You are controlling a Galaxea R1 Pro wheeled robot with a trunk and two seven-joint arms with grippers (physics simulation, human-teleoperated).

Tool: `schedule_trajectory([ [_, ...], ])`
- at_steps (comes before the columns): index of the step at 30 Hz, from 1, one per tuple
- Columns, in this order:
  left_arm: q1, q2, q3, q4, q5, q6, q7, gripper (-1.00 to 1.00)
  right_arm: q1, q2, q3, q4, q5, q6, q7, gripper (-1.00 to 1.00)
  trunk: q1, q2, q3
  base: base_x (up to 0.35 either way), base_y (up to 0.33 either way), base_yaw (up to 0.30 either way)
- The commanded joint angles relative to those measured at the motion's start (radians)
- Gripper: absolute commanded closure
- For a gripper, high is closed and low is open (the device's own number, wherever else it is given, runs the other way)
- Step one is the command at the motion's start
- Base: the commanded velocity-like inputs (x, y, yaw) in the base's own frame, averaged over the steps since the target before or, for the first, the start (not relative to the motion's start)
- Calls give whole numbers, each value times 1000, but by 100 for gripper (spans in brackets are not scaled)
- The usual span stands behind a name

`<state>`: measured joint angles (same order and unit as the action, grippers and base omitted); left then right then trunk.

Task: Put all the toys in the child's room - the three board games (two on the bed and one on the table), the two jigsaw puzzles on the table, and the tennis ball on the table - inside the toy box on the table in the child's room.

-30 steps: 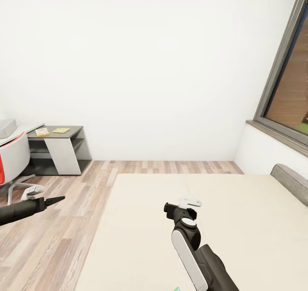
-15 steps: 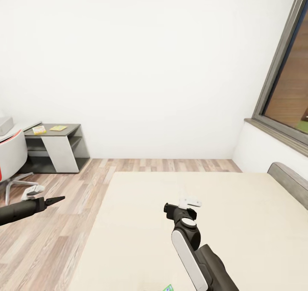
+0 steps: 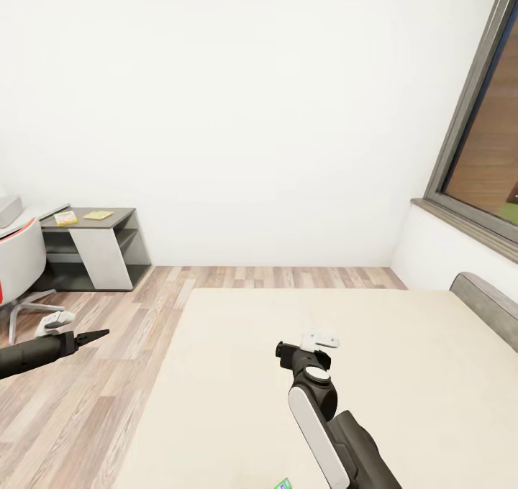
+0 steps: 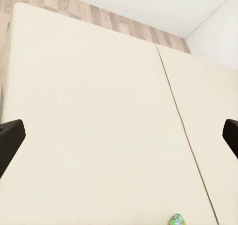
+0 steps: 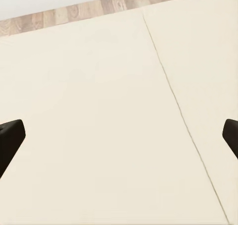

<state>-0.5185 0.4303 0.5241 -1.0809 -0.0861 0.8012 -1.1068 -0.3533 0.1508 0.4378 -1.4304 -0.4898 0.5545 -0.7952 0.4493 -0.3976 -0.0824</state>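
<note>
The bed (image 3: 237,374) with its beige mattress spreads across the lower head view. At the bottom edge a small green-edged board game (image 3: 283,484) peeks in; it also lies on the mattress (image 4: 99,111) as a green speck (image 4: 177,219). Far left stands the table (image 3: 108,223), with two small flat yellowish toys (image 3: 65,218) (image 3: 98,215) on its dark top, too small to tell apart. The light-grey toy box (image 3: 7,210) shows at the left edge. My left gripper (image 3: 90,336) (image 4: 119,136) hangs open over the mattress. My right gripper (image 3: 282,348) (image 5: 119,136) is open above the mattress (image 5: 99,111), holding nothing.
A white chair with a red side (image 3: 18,266) stands before the table. Wood floor (image 3: 108,403) runs between table and bed. A grey headboard (image 3: 489,302) and a window (image 3: 489,158) are at the right.
The whole picture shifted slightly at first, so the camera moved; more of the bed's near part and the green box came into view. Both arms hold their places.
</note>
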Motion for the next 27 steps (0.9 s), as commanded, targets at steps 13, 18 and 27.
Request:
schedule_trajectory([
  [13, -2, 0, 2, -7, -4, 16, -54, -100, -112, 6, -56, 235, -30, 14, -11, -100, 1, -2, -2, 0, 0, 0],
  [18, -2, 0, 1, -8, -3, 25, -157, -100, -212, 2, -162, 448, -109, 22, -9, -100, 1, -2, -2, 0, 0, 0],
  [27, -2, 1, -5, -8, -8, 65, -348, -100, -308, -12, -244, 649, -222, 89, -7, -100, 1, -2, -2, 0, 0, 0],
])
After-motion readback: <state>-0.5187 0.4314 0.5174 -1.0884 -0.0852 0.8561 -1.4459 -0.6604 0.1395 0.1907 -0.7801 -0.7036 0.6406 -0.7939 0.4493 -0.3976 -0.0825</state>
